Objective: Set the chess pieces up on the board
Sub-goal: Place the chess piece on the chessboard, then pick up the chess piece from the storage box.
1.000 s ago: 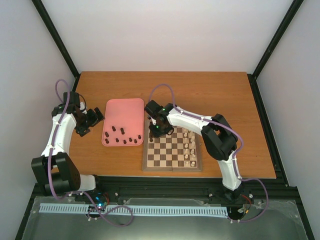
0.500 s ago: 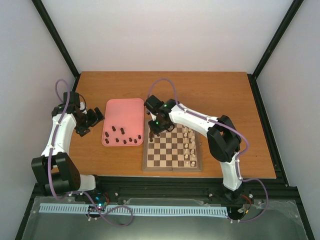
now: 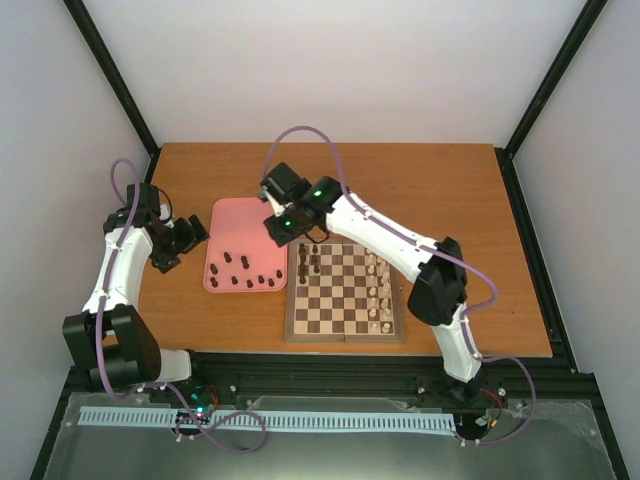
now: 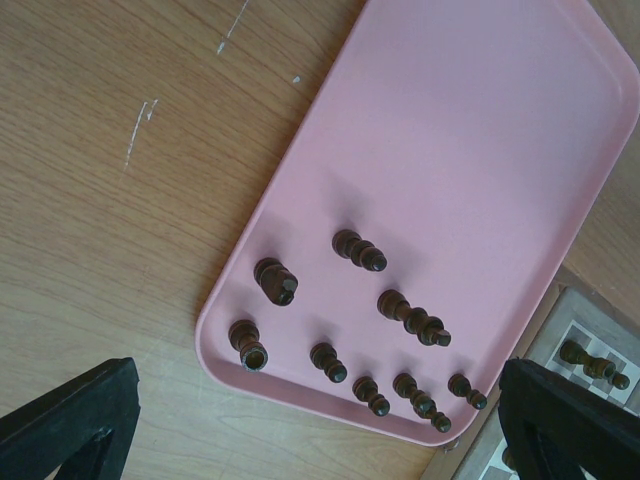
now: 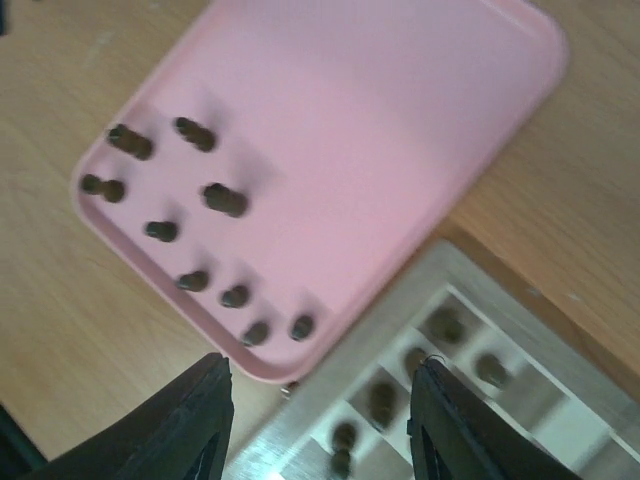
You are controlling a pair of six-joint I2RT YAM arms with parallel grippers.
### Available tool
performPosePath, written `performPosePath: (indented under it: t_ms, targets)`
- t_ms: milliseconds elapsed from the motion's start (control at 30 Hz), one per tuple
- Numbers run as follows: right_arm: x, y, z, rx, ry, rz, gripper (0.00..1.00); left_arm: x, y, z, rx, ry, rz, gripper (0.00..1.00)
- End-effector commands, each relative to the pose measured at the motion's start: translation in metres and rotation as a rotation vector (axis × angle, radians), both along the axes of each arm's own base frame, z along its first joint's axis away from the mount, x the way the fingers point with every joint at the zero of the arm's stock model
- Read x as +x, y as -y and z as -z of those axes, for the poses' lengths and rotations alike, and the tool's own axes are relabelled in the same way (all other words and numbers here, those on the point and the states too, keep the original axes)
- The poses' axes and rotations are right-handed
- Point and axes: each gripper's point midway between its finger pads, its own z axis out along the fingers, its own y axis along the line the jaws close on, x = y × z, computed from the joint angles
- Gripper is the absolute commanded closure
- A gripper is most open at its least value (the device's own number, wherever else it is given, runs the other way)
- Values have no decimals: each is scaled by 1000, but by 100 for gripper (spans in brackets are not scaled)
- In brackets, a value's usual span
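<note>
**Pink tray with nine dark pieces, both grippers empty**

Pink plastic tray [image 3: 245,218] flat on the wooden table [image 3: 430,190]. Nine of the dark brown chess pieces [image 3: 243,276] standing upright on it, bunched toward the tray's near end, with the far end bare. Just beside the tray's right edge, at the near corner: the board [image 3: 345,322], whether touching or not impossible to tell. A few more dark figures upright on the board's column nearest the tray, blurred in the right wrist view. Cream-white pieces [image 3: 378,292] in two files along the board side farthest from the tray.

Right gripper [image 5: 325,425] hanging above the tray's far right corner, jaws parted and nothing between them, with the tray's near corner and the board's edge below. Left gripper [image 4: 320,430] off the tray's left edge, well apart from it, jaws spread wide and grasping nothing, facing the tray's near left corner.
</note>
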Motion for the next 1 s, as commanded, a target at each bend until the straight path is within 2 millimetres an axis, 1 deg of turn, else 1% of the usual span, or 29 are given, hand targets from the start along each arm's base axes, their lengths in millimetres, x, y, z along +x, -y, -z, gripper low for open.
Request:
performPosePath:
  t_ms: [0,67,133,233,333,400,567,800,967]
  targets:
    - [-29,-40,31,-15,-87,-116,50,5,0,-16,14,52,13,0]
    - [-35,-51,42,-12,-112,-139,50,4,0,-17,15,54,13,0]
    - [-40,-57,55,-25,-132,-153,51,4,1,-18,14,56,14,0]
    - [-43,-58,79,-66,-163,-161,51,5,1,-17,11,55,12,0]
    - [-42,-54,95,-105,-172,-151,52,5,1,-16,8,54,14,0]
    - [-37,-50,102,-134,-154,-129,56,5,2,-15,5,52,15,0]
    - [-26,-42,113,-188,-116,-78,56,4,2,-14,4,49,18,0]
    - [-33,-37,133,-225,-165,-93,60,3,2,-12,5,46,17,0]
    - [-32,-36,141,-238,-170,-91,64,4,2,-11,6,43,17,0]
